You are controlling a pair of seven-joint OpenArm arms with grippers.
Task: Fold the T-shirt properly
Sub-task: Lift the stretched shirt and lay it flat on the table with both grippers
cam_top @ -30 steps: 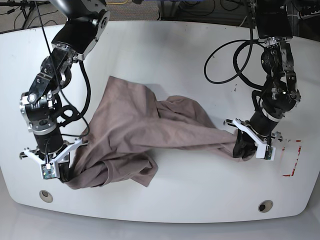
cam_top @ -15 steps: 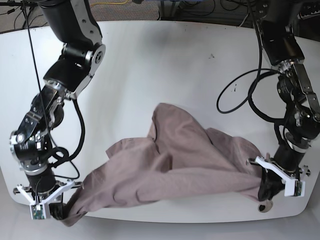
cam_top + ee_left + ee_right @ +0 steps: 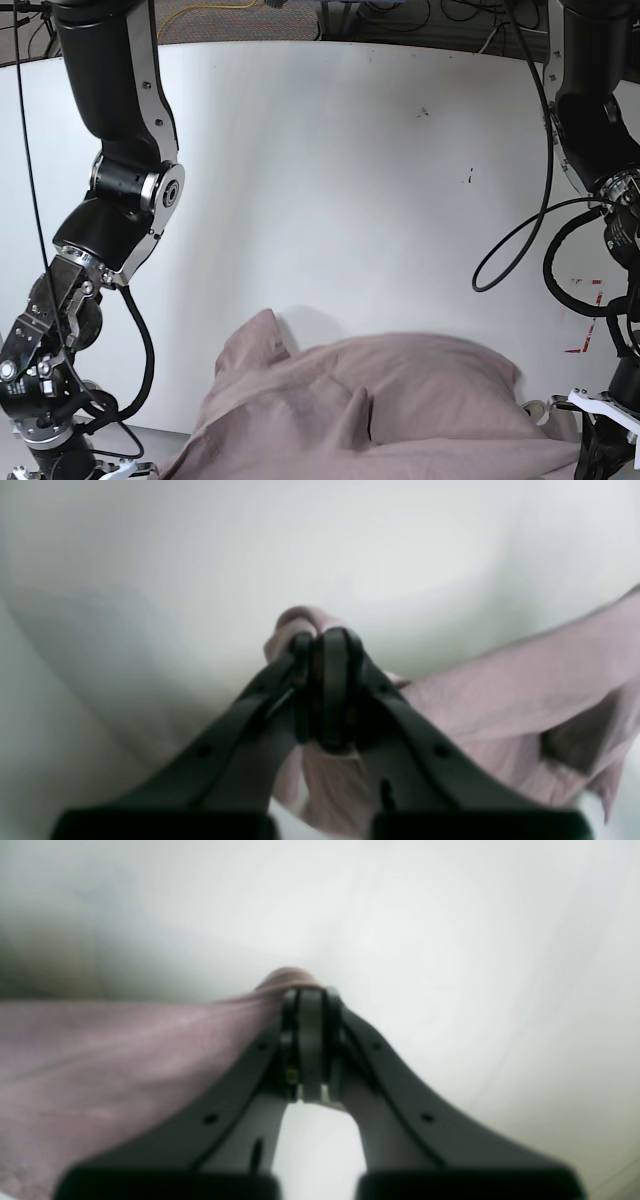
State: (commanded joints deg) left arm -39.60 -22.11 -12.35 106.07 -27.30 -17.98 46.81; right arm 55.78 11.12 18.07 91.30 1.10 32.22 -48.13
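The mauve-brown T-shirt (image 3: pixel 400 400) hangs stretched between my two grippers above the white table (image 3: pixel 350 180), its far part bunched in folds on the tabletop. In the left wrist view my left gripper (image 3: pixel 321 640) is shut on a pinch of the T-shirt (image 3: pixel 500 695), which trails off to the right. In the right wrist view my right gripper (image 3: pixel 306 992) is shut on another edge of the T-shirt (image 3: pixel 125 1055), which runs taut to the left. In the base view both fingertips are at or below the bottom edge. The collar is hidden.
The right-wrist arm (image 3: pixel 120 200) fills the base view's left side, and the left-wrist arm (image 3: pixel 600 150) fills the right side with a black cable loop (image 3: pixel 510 250). Red tape marks (image 3: pixel 585 350) lie at the table's right. A round hole (image 3: pixel 540 408) sits near the front edge.
Both arms have lifted up off the table, toward the camera, still gripping. The shirt has been pulled up from the table and hangs between them.
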